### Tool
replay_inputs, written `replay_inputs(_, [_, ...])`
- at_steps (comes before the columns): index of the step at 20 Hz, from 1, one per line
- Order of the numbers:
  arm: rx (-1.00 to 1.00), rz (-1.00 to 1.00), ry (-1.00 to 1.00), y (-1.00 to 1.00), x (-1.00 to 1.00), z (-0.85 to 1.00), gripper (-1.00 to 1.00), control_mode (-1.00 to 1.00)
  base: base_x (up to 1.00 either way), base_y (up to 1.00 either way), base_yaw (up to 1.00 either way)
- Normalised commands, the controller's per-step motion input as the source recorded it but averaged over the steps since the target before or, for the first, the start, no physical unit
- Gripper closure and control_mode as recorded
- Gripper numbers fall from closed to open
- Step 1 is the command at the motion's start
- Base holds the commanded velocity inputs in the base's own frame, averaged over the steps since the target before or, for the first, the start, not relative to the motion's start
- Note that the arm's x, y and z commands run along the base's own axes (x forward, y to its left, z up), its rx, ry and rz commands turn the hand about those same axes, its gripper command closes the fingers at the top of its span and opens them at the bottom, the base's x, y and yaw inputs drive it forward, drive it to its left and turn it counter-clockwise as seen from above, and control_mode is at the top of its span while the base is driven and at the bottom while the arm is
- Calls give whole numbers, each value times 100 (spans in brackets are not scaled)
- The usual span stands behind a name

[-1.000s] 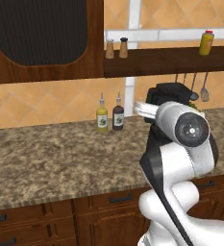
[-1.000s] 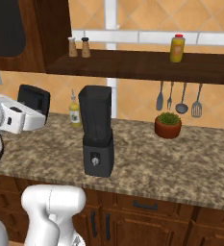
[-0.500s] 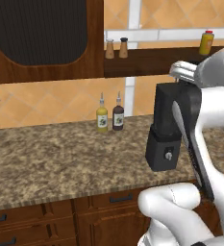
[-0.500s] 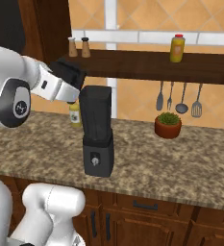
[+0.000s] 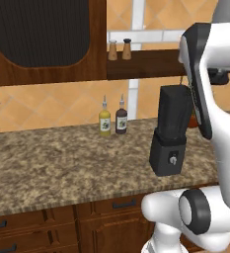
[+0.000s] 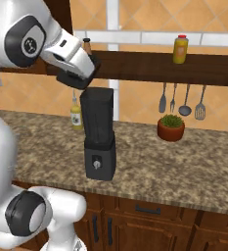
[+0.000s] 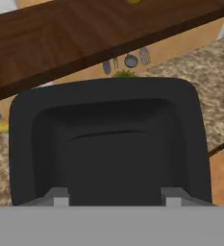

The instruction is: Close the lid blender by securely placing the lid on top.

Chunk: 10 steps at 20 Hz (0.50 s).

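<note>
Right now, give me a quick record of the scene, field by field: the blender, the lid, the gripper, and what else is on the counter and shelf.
blender: upright on the granite counter, dark jar on a base with a round knob
lid: black, held in the gripper, up short of the jar, not yet seated
gripper: shut on the lid, not yet over the jar
counter extras: two sauce bottles at the wall, potted plant
shelf: yellow bottle, two shakers
hanging: utensils under the shelf

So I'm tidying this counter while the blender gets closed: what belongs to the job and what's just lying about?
Job:
lid, held in the shut gripper
blender

Lying about:
two sauce bottles
potted plant
hanging utensils
shelf shakers
yellow bottle
</note>
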Motion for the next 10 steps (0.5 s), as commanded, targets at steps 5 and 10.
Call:
replay_inputs(5, [0,20,3,0,50,-16,100,-100,0,0,0])
replay_inputs(10, [0,29,4,-1,38,-44,100,-100,0,0,0])
